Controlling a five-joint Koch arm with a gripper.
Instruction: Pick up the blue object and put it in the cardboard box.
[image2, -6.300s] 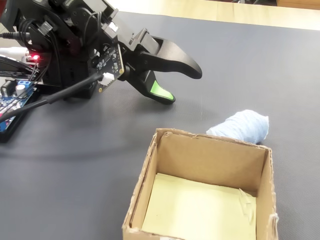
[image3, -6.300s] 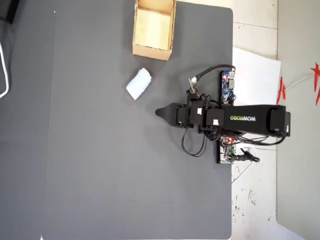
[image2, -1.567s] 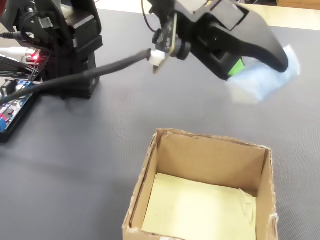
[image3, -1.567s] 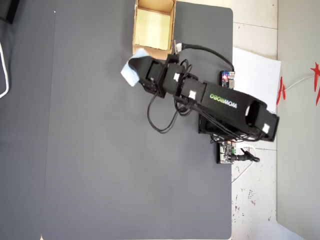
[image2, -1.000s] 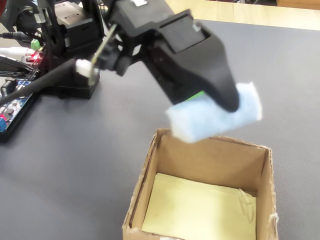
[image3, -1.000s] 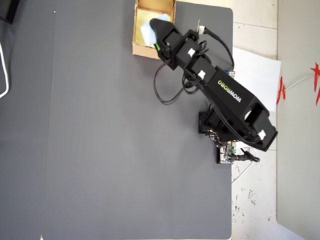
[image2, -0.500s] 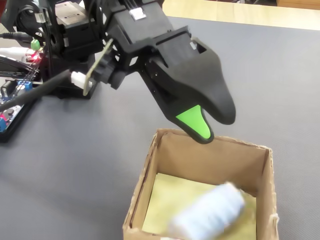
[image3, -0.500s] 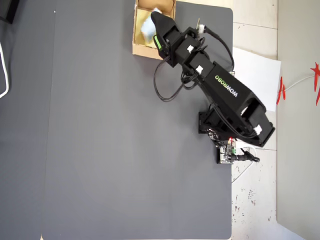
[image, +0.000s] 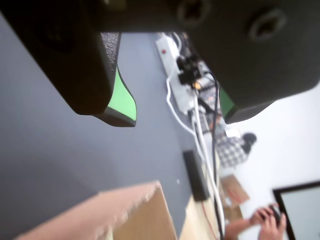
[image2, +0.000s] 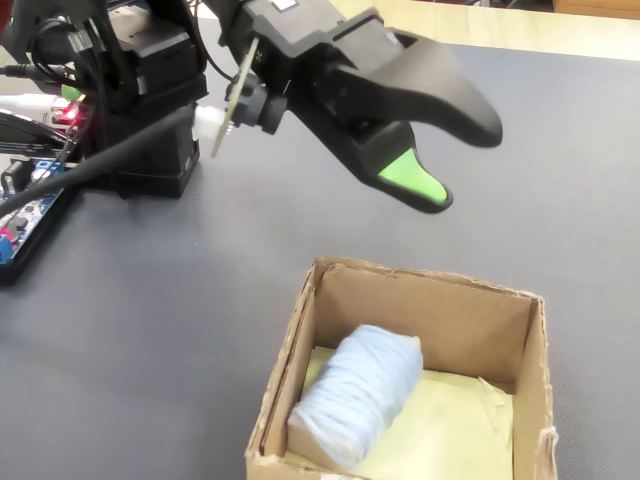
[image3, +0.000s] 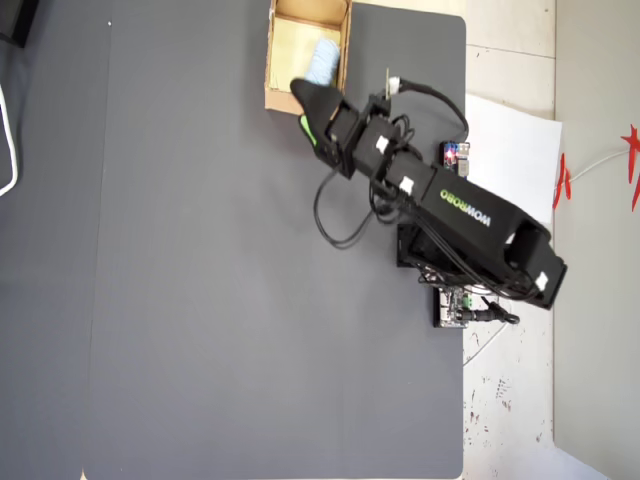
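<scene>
Blue object lies inside the cardboard box, I see it plainly in the fixed view. It is a pale, wrinkly cloth wad, resting on the box's yellowish floor along the left wall, long axis running from near-left to far-right. Its top sits below the box rim.

Gripper hangs in the air above the far edge of the box, clear of the cardboard and of the wad. Jaws stand apart and hold nothing: in the wrist view I see grey mat between the two green-padded fingertips, with a wide gap. In the fixed view one jaw shows its green pad facing up, the other, black, reaches out further right.

Overhead view: box sits at the far top edge of the dark grey mat, the blue wad against its right wall in that view. The arm stretches diagonally from its base near the mat's right edge up to the box, gripper tip over the box's lower right corner.

Wrist view also catches a corner of the box at the bottom, and blurred cables and a power strip beyond the mat.
</scene>
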